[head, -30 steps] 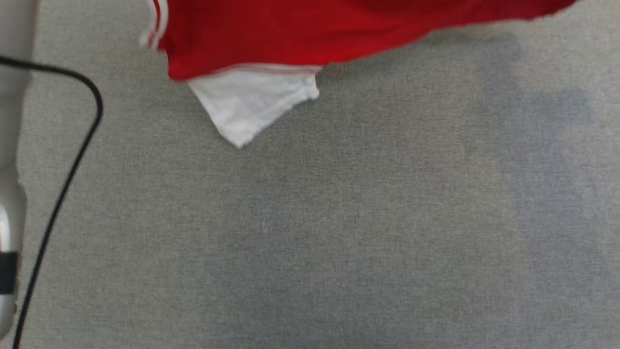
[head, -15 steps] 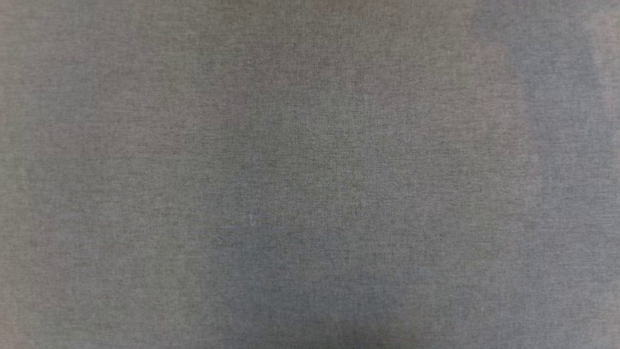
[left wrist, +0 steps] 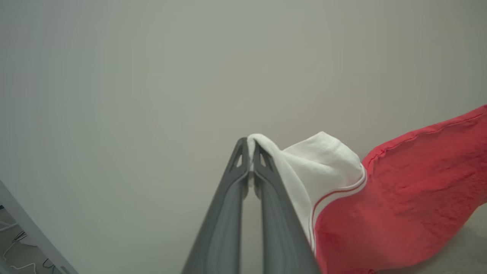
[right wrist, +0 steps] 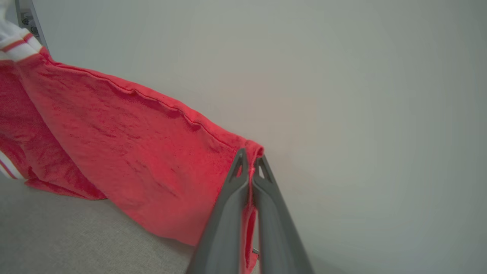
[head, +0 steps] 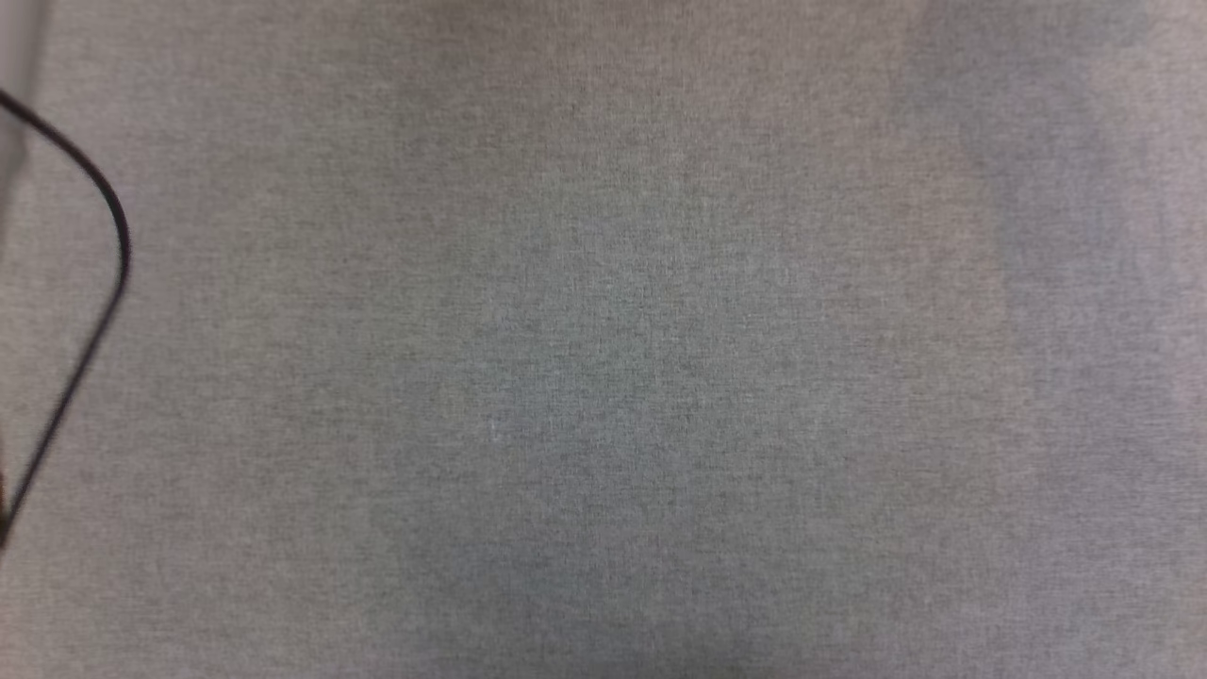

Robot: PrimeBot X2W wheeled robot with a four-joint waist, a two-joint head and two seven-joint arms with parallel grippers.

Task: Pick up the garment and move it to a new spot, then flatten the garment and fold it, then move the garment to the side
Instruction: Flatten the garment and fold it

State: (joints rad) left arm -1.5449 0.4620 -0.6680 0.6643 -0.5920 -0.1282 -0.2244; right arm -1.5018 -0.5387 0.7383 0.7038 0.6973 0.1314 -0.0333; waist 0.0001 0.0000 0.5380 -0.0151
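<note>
Left wrist view: my left pincer (left wrist: 249,154) is clamped tight on the edge of the white sleeve (left wrist: 323,163). The garment (left wrist: 403,213) trails off to that view's right, toward my other arm.
Right wrist view: my right pincer (right wrist: 250,161) is pinched shut on a red corner of the body cloth, which runs away to that view's left.
Long axis: I judge it spans arm to arm, hung between the two grips with the top edge nearly taut.
Lower edge: it reaches the bench (right wrist: 57,236) or hangs just above it; I cannot tell which.
Head view: grey bench cloth lies below me, with a black cable (head: 108,226) at its left edge.
Nearer arm: neither, since each holds one end; I judge both must come down together to lay the garment flat.
</note>
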